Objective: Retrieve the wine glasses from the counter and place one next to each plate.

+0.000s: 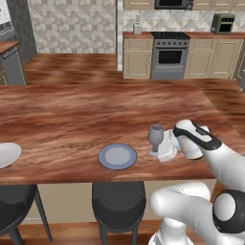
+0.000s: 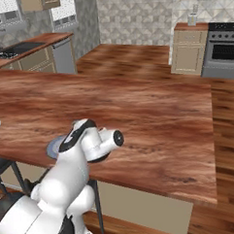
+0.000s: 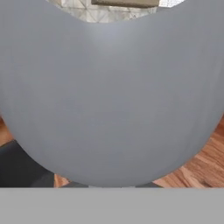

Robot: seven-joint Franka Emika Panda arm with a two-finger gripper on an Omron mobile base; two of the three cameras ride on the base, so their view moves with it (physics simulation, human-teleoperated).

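A translucent blue-grey wine glass (image 1: 155, 135) stands upright at the island's near edge, just right of the greyish-blue plate (image 1: 117, 156). My gripper (image 1: 161, 149) reaches in from the right and is shut on the glass low down, around its stem. In the hand view the glass's rounded bowl (image 3: 112, 96) looms very close and hides the fingertips. The white plate (image 1: 6, 154) lies at the far left edge of the island. From the right base view my arm covers the glass, and part of the blue plate (image 2: 53, 147) shows beside it.
The long wood-grain island top (image 1: 86, 115) stretches left and away. Dark stools (image 1: 118, 203) stand under its near edge. At the back, the counter (image 1: 206, 34) carries a toaster oven (image 1: 222, 23) beside the stove (image 1: 170, 55).
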